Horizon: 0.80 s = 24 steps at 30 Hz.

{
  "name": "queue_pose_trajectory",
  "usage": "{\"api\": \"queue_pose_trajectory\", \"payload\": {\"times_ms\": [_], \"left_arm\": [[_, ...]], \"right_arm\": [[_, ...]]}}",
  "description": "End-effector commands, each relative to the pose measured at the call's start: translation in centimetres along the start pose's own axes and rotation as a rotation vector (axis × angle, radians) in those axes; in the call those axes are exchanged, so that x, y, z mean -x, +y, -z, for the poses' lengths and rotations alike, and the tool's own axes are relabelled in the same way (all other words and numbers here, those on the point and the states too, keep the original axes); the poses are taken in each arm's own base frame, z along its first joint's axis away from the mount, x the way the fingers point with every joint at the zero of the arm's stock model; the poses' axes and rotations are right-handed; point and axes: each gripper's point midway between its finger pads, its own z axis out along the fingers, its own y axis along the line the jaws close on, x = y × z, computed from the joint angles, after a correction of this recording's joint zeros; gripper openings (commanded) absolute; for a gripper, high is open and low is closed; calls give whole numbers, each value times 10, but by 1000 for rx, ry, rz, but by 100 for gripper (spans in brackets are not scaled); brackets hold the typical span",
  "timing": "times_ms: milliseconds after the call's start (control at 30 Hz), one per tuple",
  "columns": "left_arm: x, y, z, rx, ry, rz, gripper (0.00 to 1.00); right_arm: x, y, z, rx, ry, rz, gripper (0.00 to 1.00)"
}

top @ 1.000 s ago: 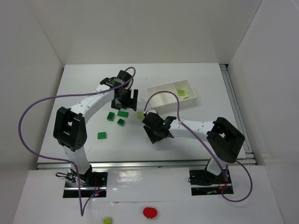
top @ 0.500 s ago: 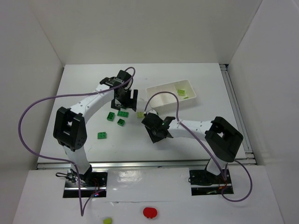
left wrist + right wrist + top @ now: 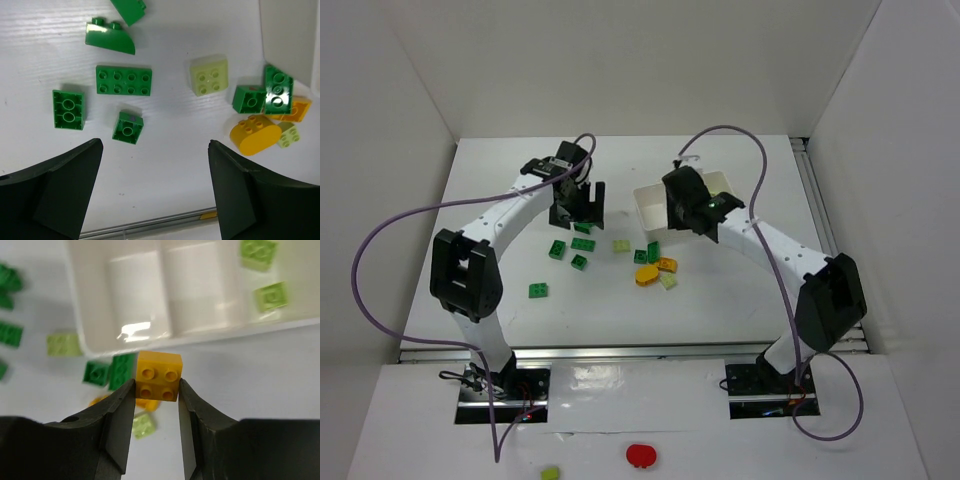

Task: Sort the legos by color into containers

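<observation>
My right gripper [image 3: 157, 387] is shut on an orange 2x2 lego [image 3: 159, 376] and holds it above the table, just short of the white tray's near rim [image 3: 150, 340]. In the top view it [image 3: 672, 212] hangs over the tray's left end [image 3: 645, 198]. The tray's right compartment holds two pale yellow-green legos [image 3: 271, 296]; the other two show nothing inside. My left gripper [image 3: 155, 147] is open and empty above dark green legos [image 3: 124, 80], and it shows in the top view [image 3: 578, 205]. A pale lego [image 3: 209, 75], green ones [image 3: 278, 90] and an orange one [image 3: 255, 134] lie to their right.
A lone green lego [image 3: 539, 290] lies nearer the front left. A red round object [image 3: 640, 455] and a pale brick [image 3: 550, 472] lie on the ledge in front of the arm bases. White walls enclose the table.
My right arm has swung from the table's middle up to the tray with the orange lego, uncovering a cluster of legos. My left gripper has shifted slightly back and left.
</observation>
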Motion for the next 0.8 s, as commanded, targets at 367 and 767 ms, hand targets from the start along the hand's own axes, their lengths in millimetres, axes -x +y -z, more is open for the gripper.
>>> {"api": "queue_pose_trajectory", "payload": {"times_ms": [367,767], "left_arm": [[-40,-35,-27,-94,105,-81,95],[-45,-55,-56,-73,117,-125,91]], "right_arm": [[88,-57,-89,-137,-84,-140,42],[89,-58,-57,-123,-142,-135,86]]}}
